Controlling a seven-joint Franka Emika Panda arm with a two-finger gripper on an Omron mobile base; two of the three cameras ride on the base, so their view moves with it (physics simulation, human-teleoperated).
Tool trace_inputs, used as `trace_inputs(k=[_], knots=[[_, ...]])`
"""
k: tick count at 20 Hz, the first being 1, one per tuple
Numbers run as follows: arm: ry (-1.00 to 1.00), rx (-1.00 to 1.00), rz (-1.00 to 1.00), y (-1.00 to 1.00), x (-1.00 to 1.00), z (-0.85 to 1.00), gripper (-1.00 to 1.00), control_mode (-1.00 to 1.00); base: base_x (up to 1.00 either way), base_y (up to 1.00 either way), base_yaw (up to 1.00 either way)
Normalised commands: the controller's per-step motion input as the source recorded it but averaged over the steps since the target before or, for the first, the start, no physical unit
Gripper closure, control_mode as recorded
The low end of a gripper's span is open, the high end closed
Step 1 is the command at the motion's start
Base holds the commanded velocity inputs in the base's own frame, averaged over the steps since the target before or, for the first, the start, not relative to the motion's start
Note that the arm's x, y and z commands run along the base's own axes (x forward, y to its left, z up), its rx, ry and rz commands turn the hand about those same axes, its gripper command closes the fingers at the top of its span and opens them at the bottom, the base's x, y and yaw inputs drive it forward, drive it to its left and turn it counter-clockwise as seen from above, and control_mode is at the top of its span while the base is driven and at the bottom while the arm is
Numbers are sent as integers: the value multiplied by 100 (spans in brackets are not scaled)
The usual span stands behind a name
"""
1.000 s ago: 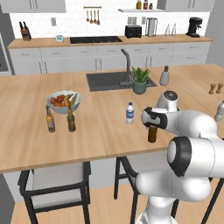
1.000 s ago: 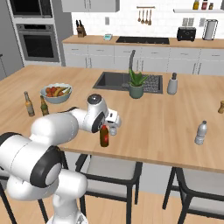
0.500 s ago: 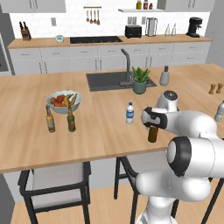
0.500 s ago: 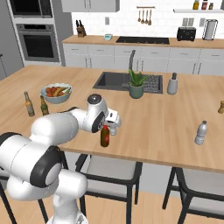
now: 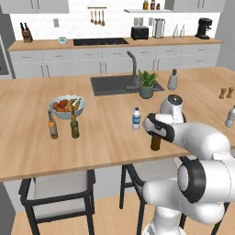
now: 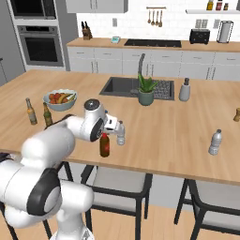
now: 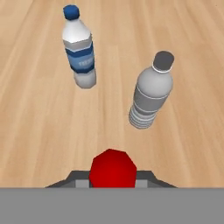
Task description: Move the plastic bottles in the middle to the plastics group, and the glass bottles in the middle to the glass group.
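Observation:
My gripper [image 7: 112, 177] is shut on the red cap and neck of the dark brown glass bottle [image 5: 155, 142], which stands upright on the island counter near its front edge. The red cap [image 7: 113, 167] sits between the two dark fingertips in the hand view. Beyond it stand the blue-labelled plastic bottle [image 7: 79, 52] and the plain greyish plastic bottle [image 7: 151, 92]. The blue-labelled one [image 5: 136, 118] is just left of my hand [image 5: 156, 130]. The glass group, an amber bottle [image 5: 53, 125] and a green bottle [image 5: 74, 125], stands far left. The plastics group bottle [image 5: 231, 116] stands far right.
A fruit bowl [image 5: 66, 106] sits behind the glass group. The sink [image 5: 114, 84], a potted plant [image 5: 147, 85] and a grey soap dispenser [image 5: 172, 79] line the counter's far side. Two small shakers [image 5: 225, 93] stand at the right. Stools are tucked under the front edge.
The fingers have closed on the red-capped bottle's neck. The arm has shifted that bottle slightly toward the blue-labelled one. The other bottles stand where they were.

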Motion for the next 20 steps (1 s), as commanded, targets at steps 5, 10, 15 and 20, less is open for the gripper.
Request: trace_inputs(k=[5, 10, 15, 20], knots=[[0, 0, 18, 93, -16, 25, 100, -100, 0, 0, 0], [-1, 0, 17, 100, 12, 2, 100, -100, 0, 0, 0], [-6, 0, 10, 94, 54, 7, 100, -100, 0, 0, 0], [-1, 7, 8, 74, 82, 2, 100, -100, 0, 0, 0]])
